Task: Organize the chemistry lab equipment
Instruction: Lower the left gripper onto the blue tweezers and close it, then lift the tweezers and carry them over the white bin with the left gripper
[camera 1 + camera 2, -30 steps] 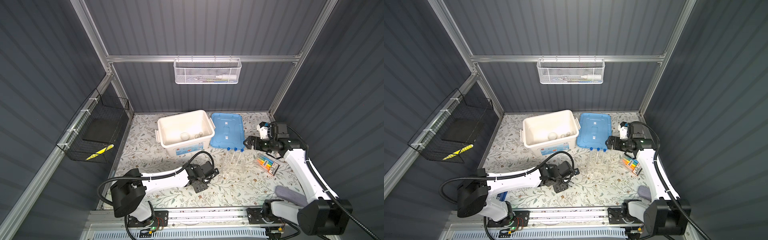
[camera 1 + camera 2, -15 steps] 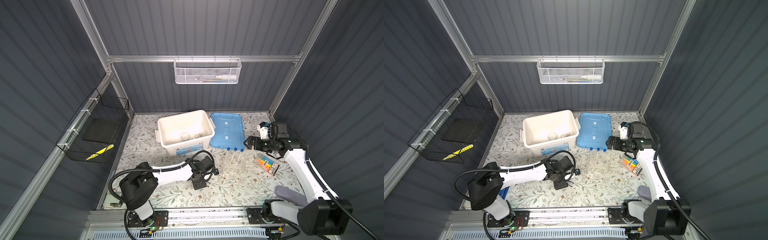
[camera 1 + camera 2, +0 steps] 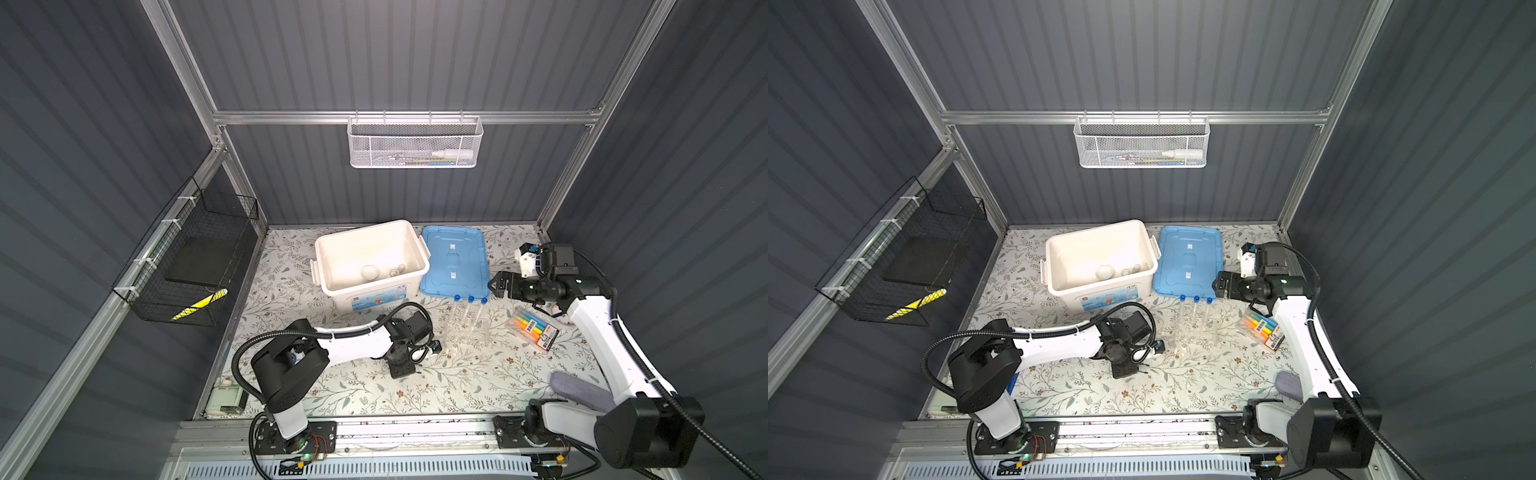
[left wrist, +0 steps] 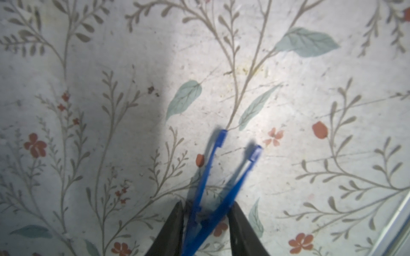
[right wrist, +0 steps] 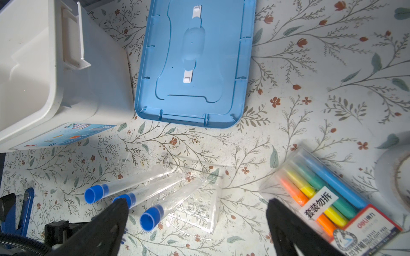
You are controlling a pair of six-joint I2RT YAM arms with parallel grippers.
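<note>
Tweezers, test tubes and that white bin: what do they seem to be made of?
The blue tweezers look like thin moulded plastic: even blue colour, no metallic shine. The test tubes are fully clear, glass or clear plastic, the look leaves that open; their blue caps seem plastic. The white bin looks like smooth, matte moulded plastic, with a handle formed into its wall.

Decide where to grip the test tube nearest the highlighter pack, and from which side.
The test tube stands upright in the rack with neighbours only on its other side. So probably grip the clear wall just under its blue cap, coming from the side of the highlighter pack.
</note>
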